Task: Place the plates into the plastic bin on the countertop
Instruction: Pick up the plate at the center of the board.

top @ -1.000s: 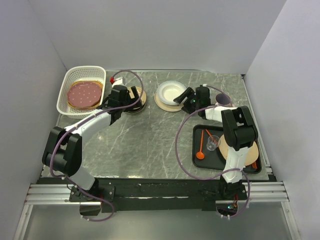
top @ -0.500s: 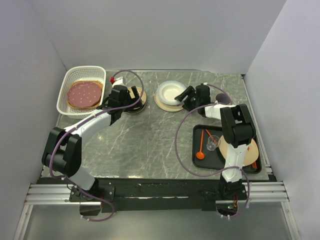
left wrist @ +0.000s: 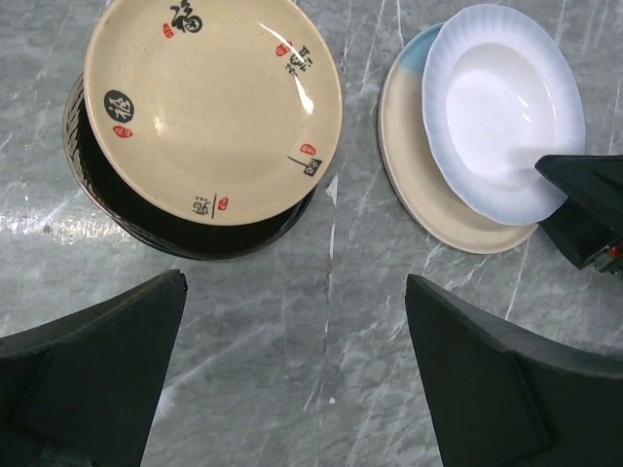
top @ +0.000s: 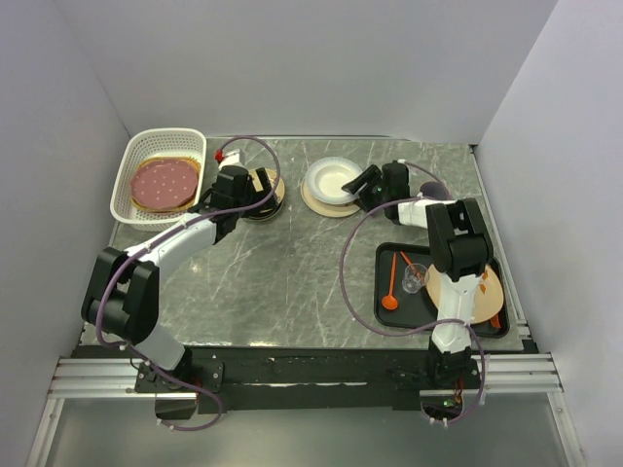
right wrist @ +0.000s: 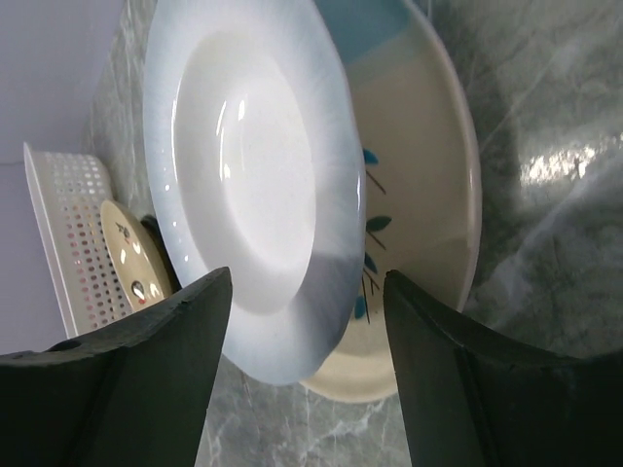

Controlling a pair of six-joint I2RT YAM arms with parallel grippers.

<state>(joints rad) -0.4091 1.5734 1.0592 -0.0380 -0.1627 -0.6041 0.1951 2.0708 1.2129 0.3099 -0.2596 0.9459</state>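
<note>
The white rectangular perforated plastic bin (top: 127, 175) stands at the far left corner of the grey-green marble-look table (top: 282, 282). It holds a pink polka-dot round plate (top: 164, 183), which lies on an orange-brown plate (top: 181, 161) of which only the edge shows.

Just right of the bin, a tan round plate with black and red characters (left wrist: 212, 107) lies off-centre on a dark round plate (left wrist: 195, 238). The left end effector (left wrist: 297, 331) hovers above the near edge of this stack. Its jaws are fully apart and nothing is between them.

At the far centre, a white fluted round plate (left wrist: 501, 107) lies on a cream round plate with a blue patch (left wrist: 428, 185), shifted toward its far right side. The right end effector (right wrist: 304, 292) is at the right edge of this pair. Its jaws are apart, one on each side of the white plate's rim. No contact with the rim can be confirmed.

A small dark cup stands at the far right, partly hidden by the right arm.

At the near right, a flat black tray (top: 382, 255) carries an orange spoon (top: 391, 292), a clear glass (top: 416, 278) and a tan round plate (top: 492, 292).
</note>
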